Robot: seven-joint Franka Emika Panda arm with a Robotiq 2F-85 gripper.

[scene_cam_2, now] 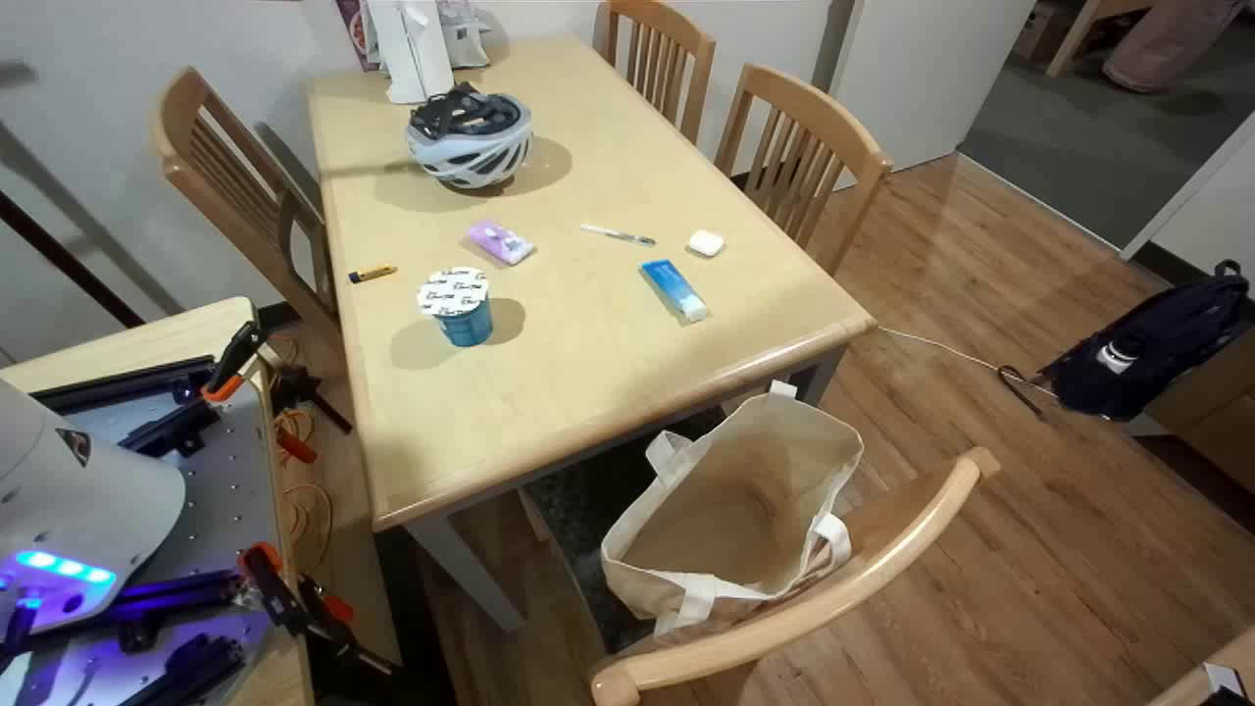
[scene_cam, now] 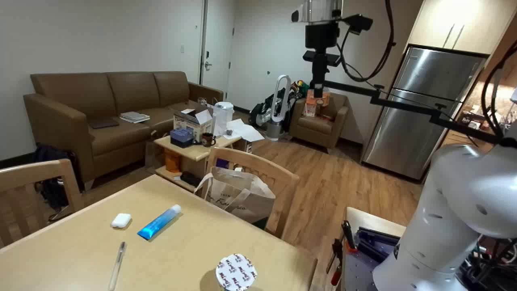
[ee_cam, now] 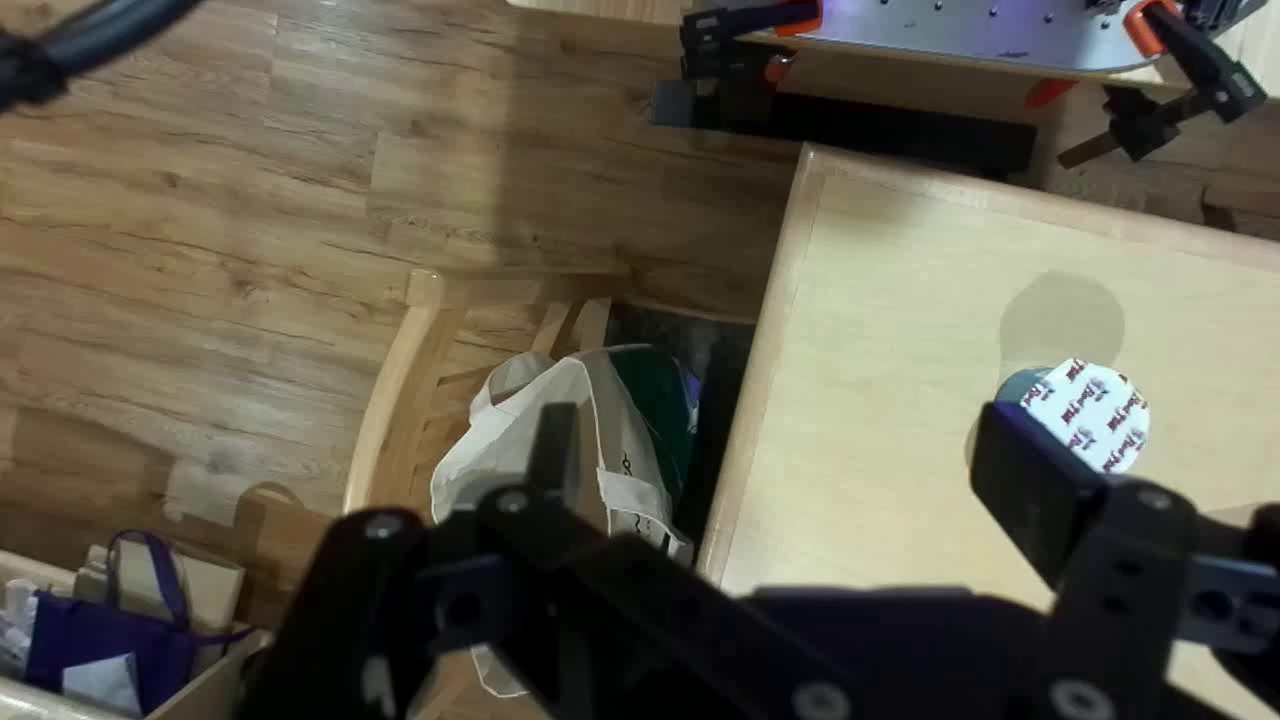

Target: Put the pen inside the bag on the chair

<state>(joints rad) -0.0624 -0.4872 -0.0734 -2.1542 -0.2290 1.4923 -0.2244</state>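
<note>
Table (scene_cam_2: pixel 578 373): pale wood. Bears the task's object; suggests a job at its outset, with no handling step evidently done.

Chair (scene_cam_2: pixel 843 595): light wood. Placed at about five o'clock from the middle of the table in an exterior view. Already set as the place of delivery.

Bag (scene_cam_2: pixel 726 520): beige, with handles. Stands on the chair, mouth upward. Shows bare inner walls, with nothing delivered as far as visible; ready to receive.

Gripper (ee_cam: pixel 797 465): black, two-fingered. Hangs well apart from table and bag, with the bag toward seven o'clock in the wrist view. Spread wide at the fingertips, holding nothing.

Cup (scene_cam_2: pixel 466 319): blue, print-topped. Sits toward three o'clock in the wrist view. Judged outside the task.

Tube (scene_cam_2: pixel 674 289): blue, pale-capped. Lies between eleven and twelve o'clock from the bag in an exterior view. Likewise.

Pen (scene_cam_2: pixel 618 235): slim. Lies on the table, ungrasped, at about eleven o'clock from the bag in an exterior view; not to be made out in the wrist view. Remaining, by judgement: approach, grasp, lift, carry toward five o'clock, lower into the bag, release.
</note>
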